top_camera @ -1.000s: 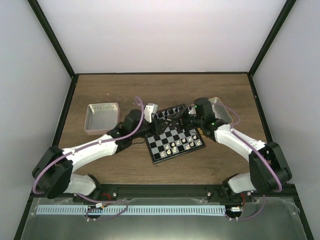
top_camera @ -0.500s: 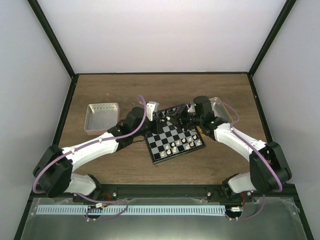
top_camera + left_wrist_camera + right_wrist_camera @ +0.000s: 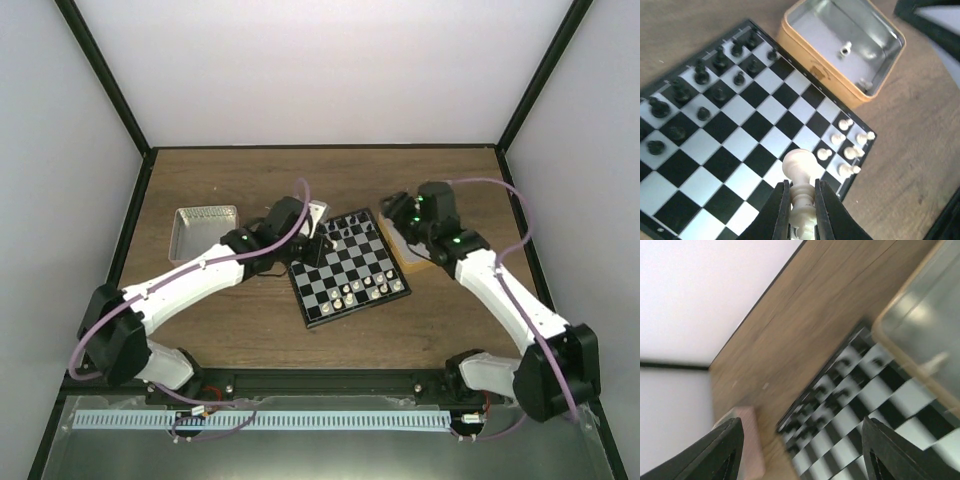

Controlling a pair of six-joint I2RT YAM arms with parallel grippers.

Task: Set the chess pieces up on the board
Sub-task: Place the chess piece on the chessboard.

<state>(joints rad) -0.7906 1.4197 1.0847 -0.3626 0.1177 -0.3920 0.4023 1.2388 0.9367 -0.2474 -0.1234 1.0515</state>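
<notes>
So the left gripper [image 3: 801, 212] was clamped shut on a cream chess piece [image 3: 799, 170], which stuck up from between its fingers. The board [image 3: 742, 142] sat right below that hand, with a few more white pieces [image 3: 845, 150] down to its right and the black pieces [image 3: 700, 75] ahead to the left. The right gripper [image 3: 802, 455] hung wide open, holding nothing, with the board's edge and an orange tin [image 3: 930, 315] under it.
</notes>
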